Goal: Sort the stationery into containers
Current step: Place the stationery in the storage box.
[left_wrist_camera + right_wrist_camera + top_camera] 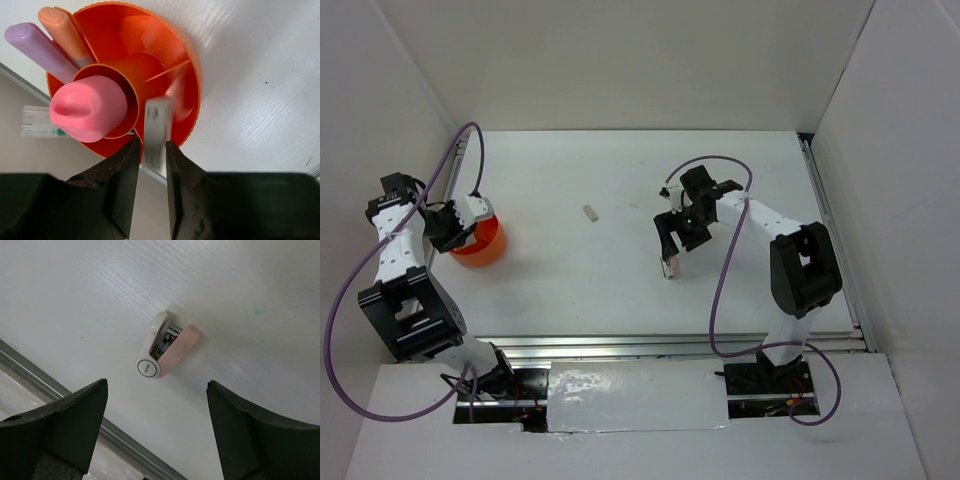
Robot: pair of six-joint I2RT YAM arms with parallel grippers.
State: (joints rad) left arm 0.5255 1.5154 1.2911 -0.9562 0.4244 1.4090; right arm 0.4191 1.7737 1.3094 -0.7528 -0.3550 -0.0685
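The container, an orange-red round tub (pixel 192 65) with divided compartments, stands at the table's left (pixel 485 243). A pink stubby cylinder (pixel 87 112) stands in its centre cup, and a lilac pen (pixel 35 45) and an orange pen (pixel 62 27) in a side compartment. My left gripper (pixel 152 145) hangs over the tub, jaws slightly apart. A blurred white block (pixel 157 125) sits just past its tips, over a compartment. My right gripper (pixel 156 385) is wide open above a white-and-pink mini stapler (pixel 165 352) lying on the table (pixel 671 267). A small white eraser block (pixel 591 212) lies mid-table.
An aluminium rail (pixel 670 345) runs along the table's near edge, close to the stapler, and another rail (pixel 830 230) runs along the right side. White walls enclose the table on the left, back and right.
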